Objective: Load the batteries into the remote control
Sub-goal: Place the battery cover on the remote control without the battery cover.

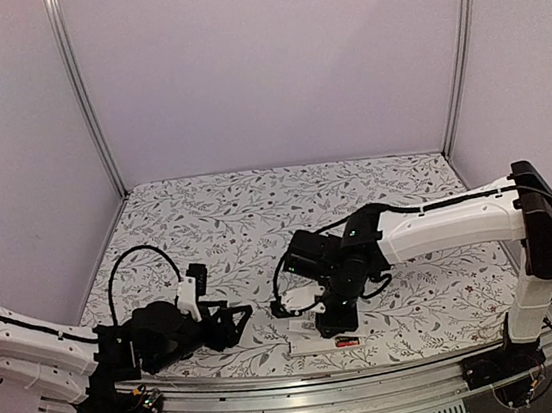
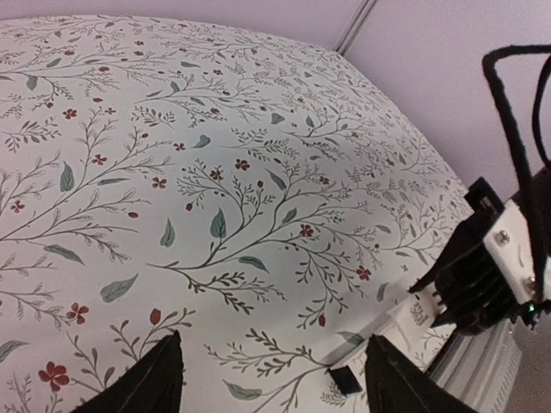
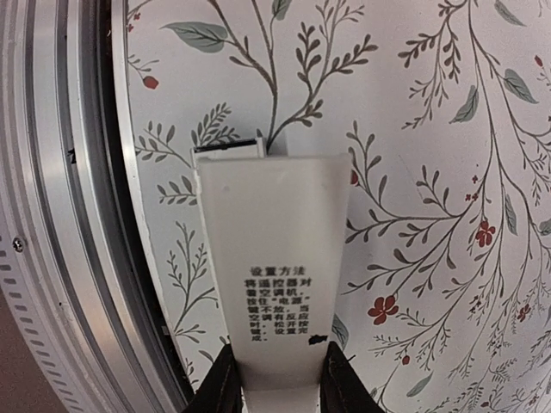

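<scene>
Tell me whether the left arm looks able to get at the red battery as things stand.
Probably not directly. The red battery lies beside the right gripper, whose jaws are shut on the remote control's battery cover; both sit between it and the open left gripper, so the way in looks blocked.

Remote control point(image 3: 275, 258): smooth, matt white plastic with black printed lettering. Table covering point(image 3: 430, 129): matt, floral-printed, cloth-like. Edge rail point(image 3: 52, 215): brushed silvery metal.

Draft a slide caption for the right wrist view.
Right gripper shut on the remote control's white battery cover, Chinese instructions facing the camera, beside the aluminium rail.
</scene>
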Available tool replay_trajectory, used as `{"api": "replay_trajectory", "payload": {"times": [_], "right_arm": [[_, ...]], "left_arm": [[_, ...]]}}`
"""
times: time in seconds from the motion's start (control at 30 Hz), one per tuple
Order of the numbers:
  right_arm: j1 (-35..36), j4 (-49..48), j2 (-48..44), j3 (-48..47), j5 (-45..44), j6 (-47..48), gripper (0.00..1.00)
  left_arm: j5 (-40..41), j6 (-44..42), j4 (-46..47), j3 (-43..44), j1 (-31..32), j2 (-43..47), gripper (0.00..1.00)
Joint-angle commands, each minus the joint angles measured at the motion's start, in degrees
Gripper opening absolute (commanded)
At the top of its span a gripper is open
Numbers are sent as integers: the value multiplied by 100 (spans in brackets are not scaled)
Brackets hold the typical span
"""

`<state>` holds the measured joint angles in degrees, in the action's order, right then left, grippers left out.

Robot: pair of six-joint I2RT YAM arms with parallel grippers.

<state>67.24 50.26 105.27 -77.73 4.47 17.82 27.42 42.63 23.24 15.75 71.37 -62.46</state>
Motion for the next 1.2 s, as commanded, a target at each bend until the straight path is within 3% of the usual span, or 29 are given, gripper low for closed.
{"api": "replay_trajectory", "payload": {"times": [0.0,0.17,0.4,0.63,0.8,0.97,1.17], "right_arm": [[116,319,325,-335,-184,103,6],[245,607,531,-550,-203,64,7],[301,691,650,-729,-243,130,9],[442,801,743,-734,-236,160,9],[492,835,789,-768,-415,199,9],[534,921,965,-867,-602,204,10],[543,979,1057,-1030,-714,260,10]], "left_arm": [[-38,-1409,1060,-508,560,-350,72],[303,-2895,1778,-866,1187,-442,72],[-344,-3755,2035,-1285,1454,-242,67],[-269,-4198,2270,-1365,1689,-505,67],[-45,-4477,2452,-1048,1925,-1441,67],[108,-4531,3367,-1010,2072,-2198,67],[160,-4626,3650,-1060,2073,-2327,68]]}}
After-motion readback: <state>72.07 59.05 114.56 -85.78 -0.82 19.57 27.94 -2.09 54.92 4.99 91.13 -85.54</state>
